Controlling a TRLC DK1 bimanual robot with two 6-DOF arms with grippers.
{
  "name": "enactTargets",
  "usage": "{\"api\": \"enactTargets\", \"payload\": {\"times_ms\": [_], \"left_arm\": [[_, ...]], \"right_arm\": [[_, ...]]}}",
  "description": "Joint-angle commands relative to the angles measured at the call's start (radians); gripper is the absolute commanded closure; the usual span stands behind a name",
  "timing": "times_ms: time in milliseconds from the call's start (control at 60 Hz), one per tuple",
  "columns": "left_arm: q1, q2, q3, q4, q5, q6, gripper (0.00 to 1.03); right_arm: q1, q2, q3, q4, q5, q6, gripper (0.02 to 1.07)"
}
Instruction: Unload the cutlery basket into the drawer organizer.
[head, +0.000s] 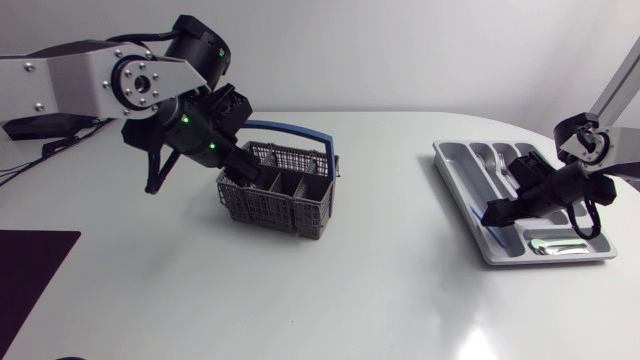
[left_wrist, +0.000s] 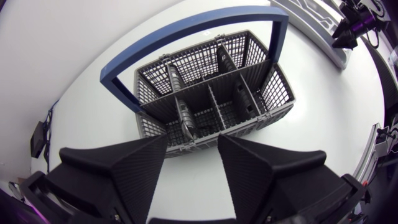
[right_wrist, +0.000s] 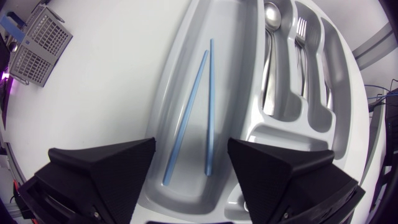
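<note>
The grey mesh cutlery basket (head: 285, 195) with a blue handle (left_wrist: 186, 28) stands left of the table's middle. My left gripper (head: 244, 172) hovers at its left end. In the left wrist view this gripper (left_wrist: 193, 146) is open above the basket (left_wrist: 211, 102), with nothing between its fingers. The grey drawer organizer (head: 470, 160) lies at the right. My right gripper (head: 493, 214) is low over its long side compartment. It (right_wrist: 191, 149) is open above two blue chopsticks (right_wrist: 209, 106) lying loose in that compartment. A spoon (right_wrist: 272, 18) and a fork (right_wrist: 303, 31) lie in neighbouring slots.
A shiny piece of cutlery (head: 555, 243) lies in the organizer's near cross compartment. A dark mat (head: 30, 270) covers the table's front left corner. White tabletop (head: 390, 220) runs between basket and organizer.
</note>
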Motion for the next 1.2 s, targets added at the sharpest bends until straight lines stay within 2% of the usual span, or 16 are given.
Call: {"api": "enactTargets", "payload": {"times_ms": [0, 117, 233, 400, 700, 817, 900, 1100, 1183], "left_arm": [[-0.022, 0.023, 0.015, -0.023, -0.045, -0.029, 0.49], [-0.053, 0.068, 0.041, -0.037, -0.137, -0.053, 0.49], [-0.078, 0.123, 0.078, -0.046, -0.196, -0.078, 0.53], [-0.092, 0.198, 0.133, -0.054, -0.256, -0.096, 0.53], [-0.099, 0.264, 0.169, -0.051, -0.361, -0.103, 0.61], [-0.101, 0.277, 0.17, -0.051, -0.381, -0.103, 0.73], [-0.101, 0.29, 0.176, -0.048, -0.381, -0.103, 0.76], [-0.108, 0.301, 0.19, -0.049, -0.387, -0.098, 1.0], [-0.119, 0.297, 0.193, -0.052, -0.403, -0.093, 1.0]], "right_arm": [[-0.008, -0.033, -0.001, -0.014, 0.01, 0.018, 0.06], [-0.008, -0.061, -0.015, -0.017, 0.01, 0.021, 0.06], [-0.005, -0.088, -0.029, -0.021, 0.01, 0.02, 0.06], [-0.007, -0.111, -0.04, -0.027, 0.009, 0.017, 0.06], [-0.014, -0.119, -0.052, -0.023, 0.006, 0.001, 0.06], [-0.018, -0.118, -0.055, -0.018, 0.004, -0.006, 0.06], [-0.022, -0.118, -0.058, -0.017, 0.004, -0.009, 0.06], [-0.033, -0.124, -0.074, -0.009, 0.004, -0.023, 0.06], [-0.039, -0.128, -0.077, -0.009, 0.004, -0.031, 0.06]]}}
